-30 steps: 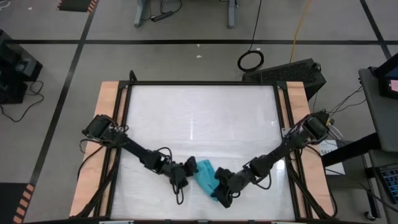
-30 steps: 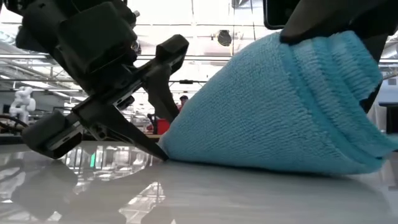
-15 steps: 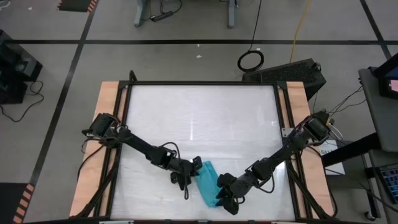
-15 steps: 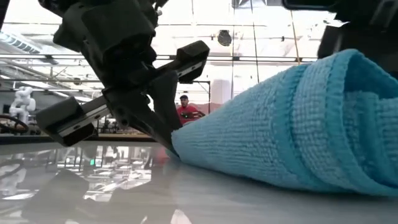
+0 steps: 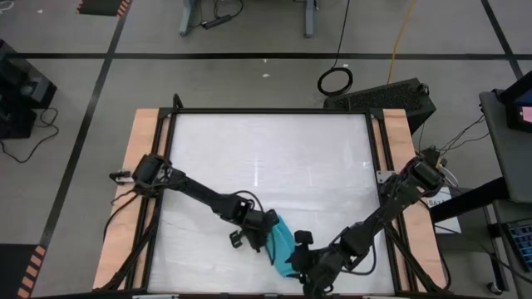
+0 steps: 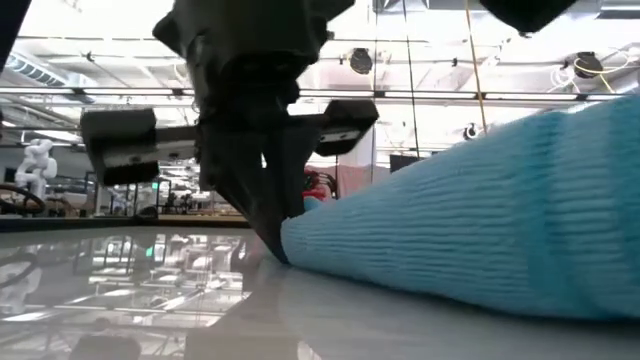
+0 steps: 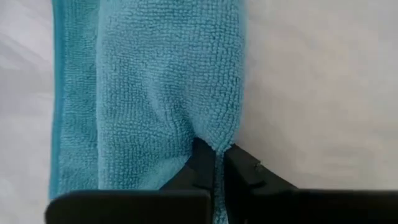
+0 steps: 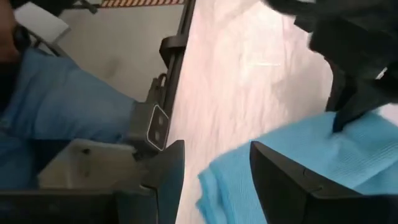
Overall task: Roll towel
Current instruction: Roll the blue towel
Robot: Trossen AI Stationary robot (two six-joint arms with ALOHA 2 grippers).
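The turquoise towel (image 5: 282,241) lies folded in several layers on the white table near its front edge, and fills the right of the low view (image 6: 480,250). My left gripper (image 5: 264,237) stands at the towel's left side and is shut on its edge. My right gripper (image 5: 302,259) is at the towel's near right end. It is open, and in the right wrist view (image 8: 214,168) the towel's end (image 8: 273,168) lies just beyond its two fingers. My left gripper pinches the towel's folded left edge (image 7: 216,147) between its two fingers. The fingers (image 6: 268,225) point down from above, their ends at the tabletop. The towel lies on the table and slopes up away from the pinch.
Black frame rails and wooden side strips (image 5: 143,191) border the table. Bare white tabletop (image 5: 266,158) stretches toward the far edge. Blue-clad legs of a person (image 8: 56,106) show just off the table's edge in the right wrist view.
My left gripper has stayed at the towel, turned upright, and shut on its left edge. My right gripper has drawn back toward the near edge. The towel's raised hump has sunk lower.
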